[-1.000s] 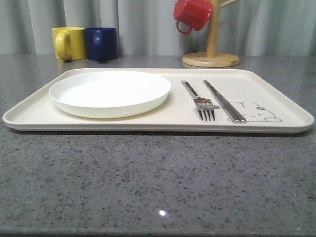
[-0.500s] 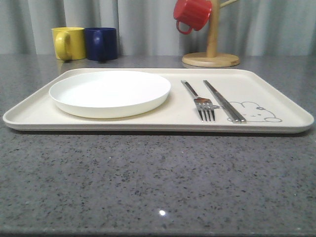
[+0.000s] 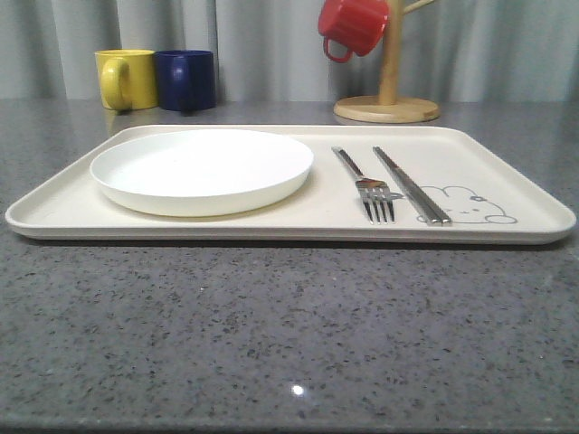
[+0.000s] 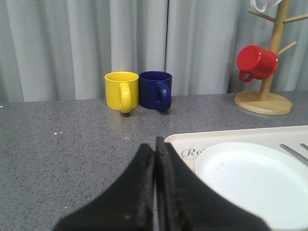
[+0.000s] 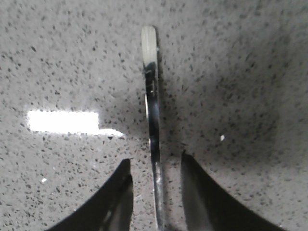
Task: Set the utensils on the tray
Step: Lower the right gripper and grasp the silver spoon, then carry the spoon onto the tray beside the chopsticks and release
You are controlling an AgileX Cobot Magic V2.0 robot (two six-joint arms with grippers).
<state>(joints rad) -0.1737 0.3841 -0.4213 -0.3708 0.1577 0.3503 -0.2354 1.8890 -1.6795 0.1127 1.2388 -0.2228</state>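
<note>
The cream tray (image 3: 511, 176) lies across the grey counter, its rabbit drawing at the near right. On it rest a steel fork (image 3: 365, 183) and a pair of steel chopsticks (image 3: 409, 183), side by side to the right of a round white plate (image 3: 201, 168). My right gripper (image 5: 155, 159) is open, hovering over the speckled counter, its fingers straddling the slim shiny handle of another utensil (image 5: 151, 91) without touching it; that utensil's head end is hidden. My left gripper (image 4: 155, 144) is shut on nothing, held high above the counter and back from the tray and the plate (image 4: 255, 178).
A yellow mug (image 3: 126, 79) and a dark blue mug (image 3: 185, 80) stand at the back left. A wooden mug tree (image 3: 387, 99) with a red mug (image 3: 353, 25) hanging on it stands at the back right. Grey curtains close the far side.
</note>
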